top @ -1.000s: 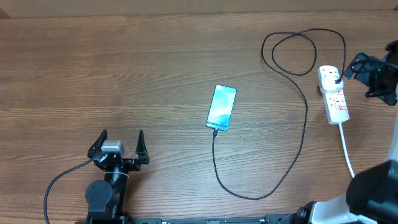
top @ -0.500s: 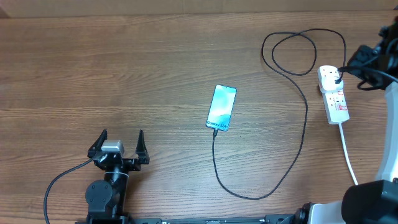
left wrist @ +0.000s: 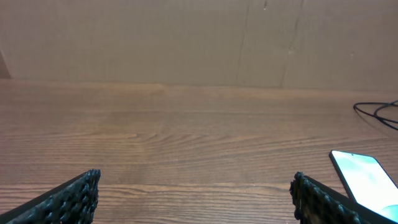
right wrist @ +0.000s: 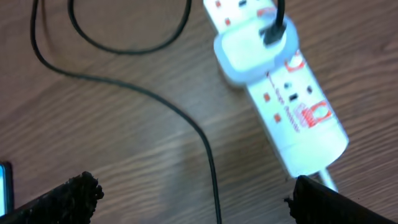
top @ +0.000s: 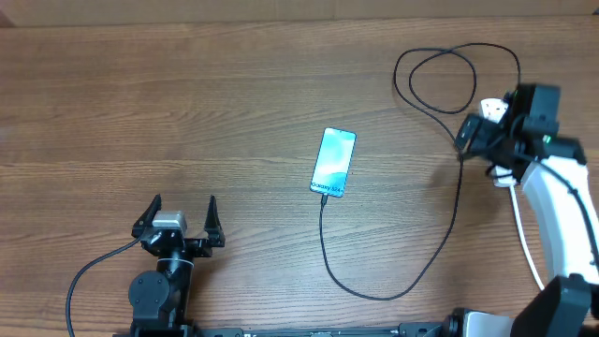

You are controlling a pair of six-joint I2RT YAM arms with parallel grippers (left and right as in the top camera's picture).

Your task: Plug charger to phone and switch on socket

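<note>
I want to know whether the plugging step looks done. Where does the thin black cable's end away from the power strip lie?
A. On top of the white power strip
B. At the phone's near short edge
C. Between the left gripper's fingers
B: in the overhead view the charger runs up to the phone and ends at its near short edge.

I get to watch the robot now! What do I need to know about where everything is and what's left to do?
Left tool: open, empty, parked at the near left of the table.
Right tool: open, empty, hovering over the socket on the right side.
Phone: mid-table, screen lit. The charger appears plugged into its near end, and its other end sits in the socket.
Done: the plugging in, by the look of it.
Left: press the socket's switch. Whether it is already on cannot be told.
</note>
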